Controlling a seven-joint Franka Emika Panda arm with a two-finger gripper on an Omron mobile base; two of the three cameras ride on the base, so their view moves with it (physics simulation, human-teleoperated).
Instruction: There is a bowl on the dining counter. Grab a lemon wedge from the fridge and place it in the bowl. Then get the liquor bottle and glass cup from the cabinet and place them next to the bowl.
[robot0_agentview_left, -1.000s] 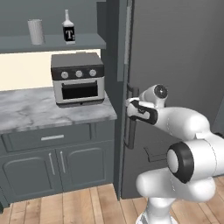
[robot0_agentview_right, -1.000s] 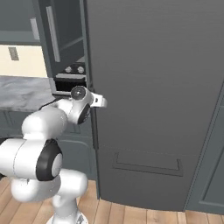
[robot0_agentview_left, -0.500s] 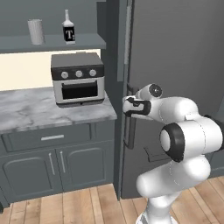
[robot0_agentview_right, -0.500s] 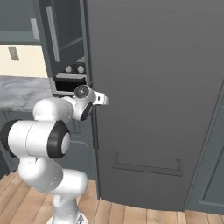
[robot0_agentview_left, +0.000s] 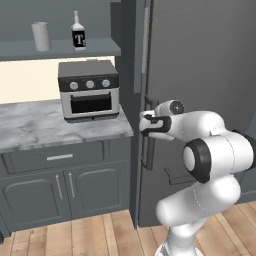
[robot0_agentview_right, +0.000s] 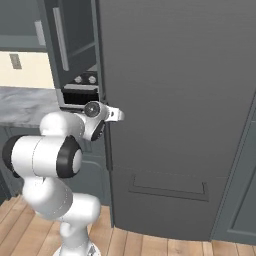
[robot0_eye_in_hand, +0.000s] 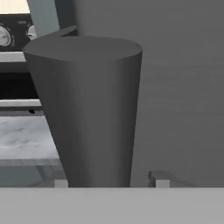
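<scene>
I see a matt dark grey fridge (robot0_agentview_left: 200, 75), its bar handle (robot0_eye_in_hand: 87, 109) smooth; veined marble worktop (robot0_agentview_left: 45, 125), wood-plank floor (robot0_agentview_left: 75, 235).

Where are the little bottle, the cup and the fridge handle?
liquor bottle (robot0_agentview_left: 78, 38), left base view, black label.
glass cup (robot0_agentview_left: 41, 36), left base view, side wall.
fridge handle (robot0_eye_in_hand: 89, 109), hand view, front of the bar.

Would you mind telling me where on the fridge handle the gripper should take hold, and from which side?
Grip the fridge's vertical bar handle near its upper end, coming straight at the door front with the gripper and its fingers either side of the bar. It is a slim upright bar standing off the door, so a sideways pinch fits it.
</scene>
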